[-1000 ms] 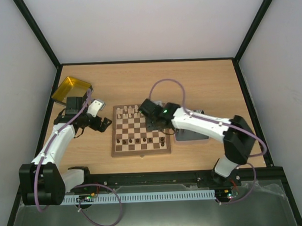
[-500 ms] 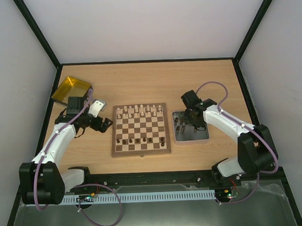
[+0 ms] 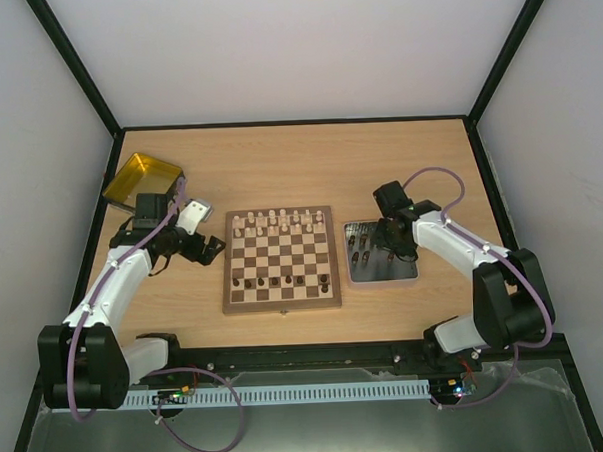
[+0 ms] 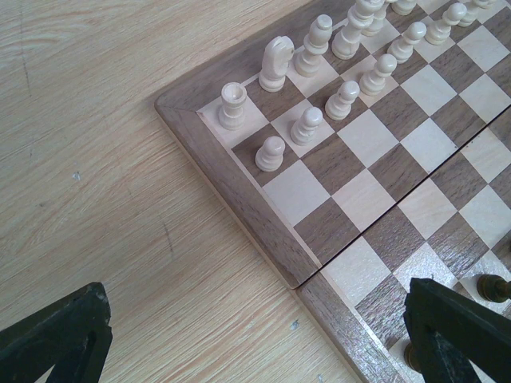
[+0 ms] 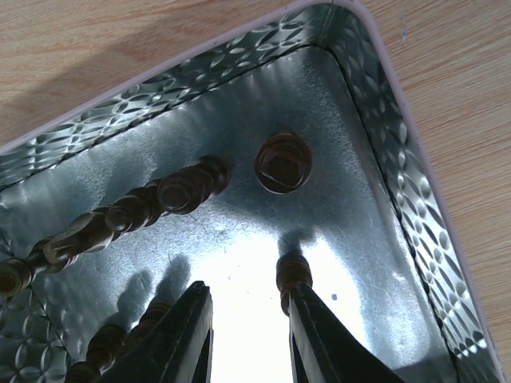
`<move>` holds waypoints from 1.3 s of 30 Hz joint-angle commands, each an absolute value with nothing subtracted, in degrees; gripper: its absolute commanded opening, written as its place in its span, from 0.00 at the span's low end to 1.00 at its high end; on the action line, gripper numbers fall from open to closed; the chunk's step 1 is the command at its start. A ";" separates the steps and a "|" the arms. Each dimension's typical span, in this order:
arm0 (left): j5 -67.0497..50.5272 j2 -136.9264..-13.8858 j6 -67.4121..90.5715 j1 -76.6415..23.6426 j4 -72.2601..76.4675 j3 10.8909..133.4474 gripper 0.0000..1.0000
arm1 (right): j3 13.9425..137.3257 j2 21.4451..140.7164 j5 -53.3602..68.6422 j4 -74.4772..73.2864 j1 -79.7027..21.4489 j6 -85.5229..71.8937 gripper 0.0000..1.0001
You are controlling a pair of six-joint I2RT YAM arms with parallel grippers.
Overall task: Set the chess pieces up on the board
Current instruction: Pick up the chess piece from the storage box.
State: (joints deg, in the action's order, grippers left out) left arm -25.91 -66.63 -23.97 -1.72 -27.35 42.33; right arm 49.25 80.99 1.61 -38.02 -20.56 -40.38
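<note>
Two grippers: L gripper (image 4: 257, 299) jaws wide, empty, just off board's (image 3: 280, 259) left edge; R gripper (image 5: 249, 307) jaws a narrow gap apart, nothing between, down in grey tray (image 5: 375, 152).
Pale pieces (image 4: 307, 124): upright, filling board's two far rows.
Dark pieces (image 3: 276, 281): a few upright on board's near rows; rest in grey tray, several lying (image 5: 172, 191), one seen end-on (image 5: 283, 162).
Closest piece (image 5: 293, 275): just by one R finger; contact unclear.
Grey tray pos.: just right of board.
Yellow tray (image 3: 139, 176): far-left of board, well apart.
Surface: light wood table (image 3: 299, 161).
Room: pale walls, black corner posts.
</note>
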 commanded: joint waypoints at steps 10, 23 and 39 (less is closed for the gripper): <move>-27.21 -65.81 -24.43 -2.02 -27.45 41.72 1.00 | 46.16 81.76 0.80 -35.02 -19.18 -42.93 0.26; -27.33 -65.82 -24.40 -2.02 -27.43 41.71 1.00 | 43.45 81.96 0.89 -32.32 -18.33 -43.86 0.25; -27.41 -66.25 -24.43 -2.55 -27.60 42.07 1.00 | 42.71 81.98 1.08 -32.04 -18.22 -43.75 0.11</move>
State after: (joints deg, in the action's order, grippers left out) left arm -26.17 -66.63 -23.99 -2.11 -27.38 42.33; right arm 43.20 82.21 1.83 -31.81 -18.44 -43.11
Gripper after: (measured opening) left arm 0.996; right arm 0.131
